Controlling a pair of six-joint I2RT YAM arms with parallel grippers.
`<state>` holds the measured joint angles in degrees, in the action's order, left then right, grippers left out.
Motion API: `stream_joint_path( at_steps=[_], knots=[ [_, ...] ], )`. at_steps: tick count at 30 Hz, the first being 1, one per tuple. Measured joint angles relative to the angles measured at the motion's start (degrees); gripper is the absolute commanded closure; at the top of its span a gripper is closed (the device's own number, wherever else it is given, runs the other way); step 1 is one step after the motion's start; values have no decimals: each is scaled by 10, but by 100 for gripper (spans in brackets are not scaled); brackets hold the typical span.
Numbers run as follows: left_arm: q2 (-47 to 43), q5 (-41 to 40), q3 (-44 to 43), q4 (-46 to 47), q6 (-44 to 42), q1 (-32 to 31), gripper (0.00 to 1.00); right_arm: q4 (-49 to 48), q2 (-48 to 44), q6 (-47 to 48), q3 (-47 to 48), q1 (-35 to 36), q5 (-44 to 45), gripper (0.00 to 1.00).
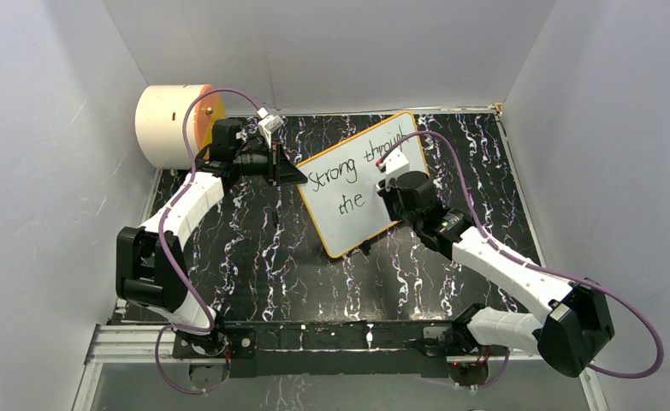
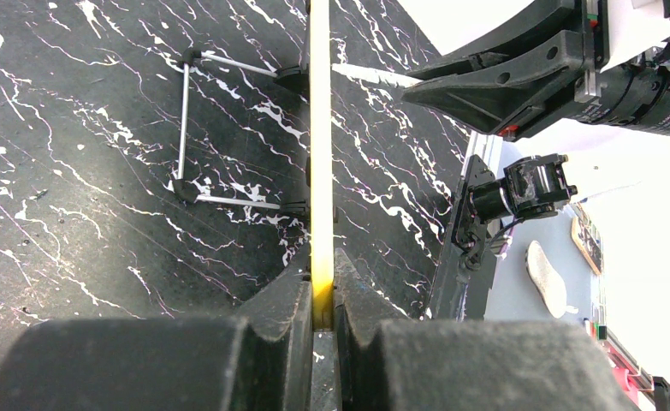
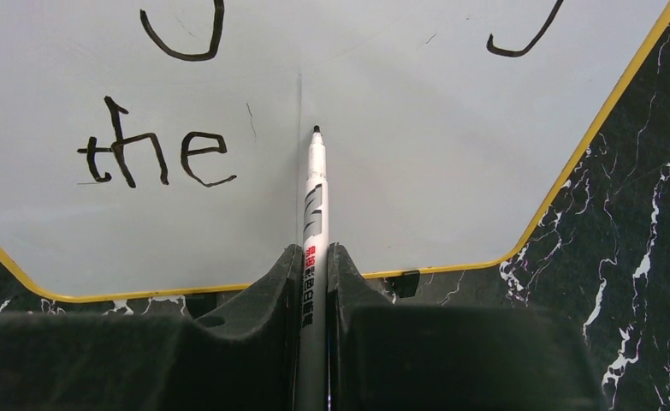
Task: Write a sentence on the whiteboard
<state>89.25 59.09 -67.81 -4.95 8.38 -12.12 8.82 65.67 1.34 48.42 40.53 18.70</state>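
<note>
My left gripper (image 2: 323, 287) clamped the whiteboard (image 1: 361, 221) by its yellow edge to steady it on the table (image 1: 254, 257), while my right gripper (image 3: 315, 257) pinched a marker (image 3: 316, 193), tip beside "the" for the next word.

I see a table (image 1: 254, 257) with a black top veined in white. The whiteboard (image 1: 357, 214) sits on it right of centre, turned at an angle to the edges, propped on thin wire legs (image 2: 184, 128) that rest on the dark top. A cream drum (image 1: 168, 124) with an orange face is at the far left corner, by the wall. A metal rail (image 1: 143, 342) runs along the near edge
</note>
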Motion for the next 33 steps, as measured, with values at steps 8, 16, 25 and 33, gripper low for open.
stream_joint_path(
  at_steps=[8,16,25,33],
  knots=[
    [0,0,0,0,0,0,100,0,8,0,0,-1,-8,100],
    [0,0,0,0,0,0,100,-1,10,0,0,-3,-12,100],
    [0,0,0,0,2,0,100,0,11,2,0,-5,-26,100],
    [0,-1,0,0,2,0,100,3,11,4,0,-7,-37,100]
  ],
)
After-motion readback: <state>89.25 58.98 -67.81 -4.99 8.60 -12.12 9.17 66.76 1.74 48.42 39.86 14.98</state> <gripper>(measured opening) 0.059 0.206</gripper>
